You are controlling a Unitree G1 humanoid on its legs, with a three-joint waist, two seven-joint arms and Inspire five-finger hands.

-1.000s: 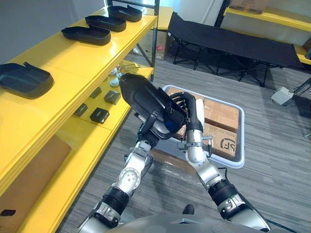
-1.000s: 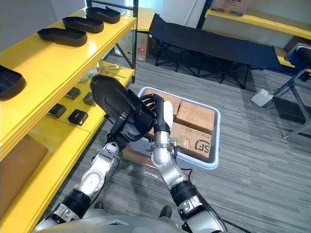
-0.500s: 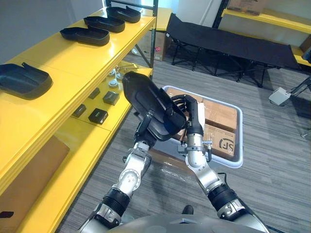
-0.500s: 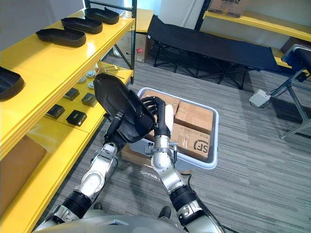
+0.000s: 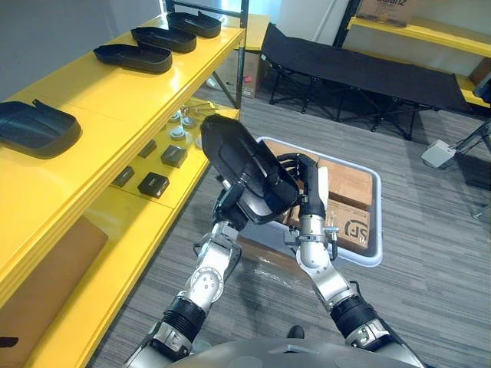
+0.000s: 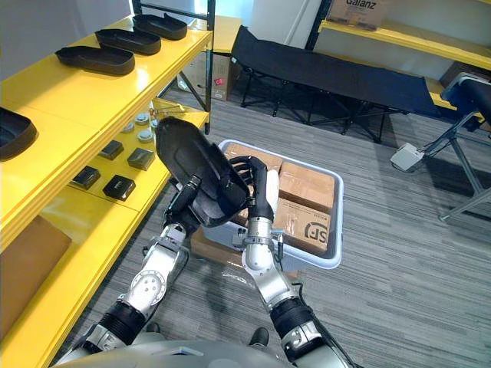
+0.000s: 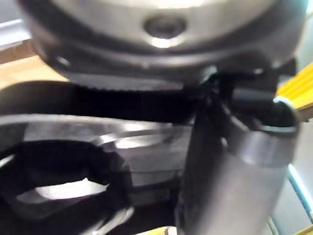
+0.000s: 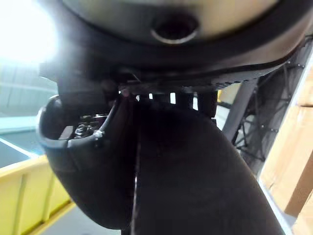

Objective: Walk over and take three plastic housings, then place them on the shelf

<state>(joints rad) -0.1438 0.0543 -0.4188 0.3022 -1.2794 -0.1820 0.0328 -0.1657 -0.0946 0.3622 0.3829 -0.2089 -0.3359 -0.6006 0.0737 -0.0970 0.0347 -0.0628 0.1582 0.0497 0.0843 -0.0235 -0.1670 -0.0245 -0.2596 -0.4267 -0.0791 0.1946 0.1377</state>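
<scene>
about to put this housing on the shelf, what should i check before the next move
1. Right hand curled on the housing: ok.
2. Left hand hold, under the housing: cannot tell.
3. Bare spot on the top shelf beyond the nearest shelved housing: ok.
4. Housing over the shelf: not ok, it hangs above the bin.
</scene>
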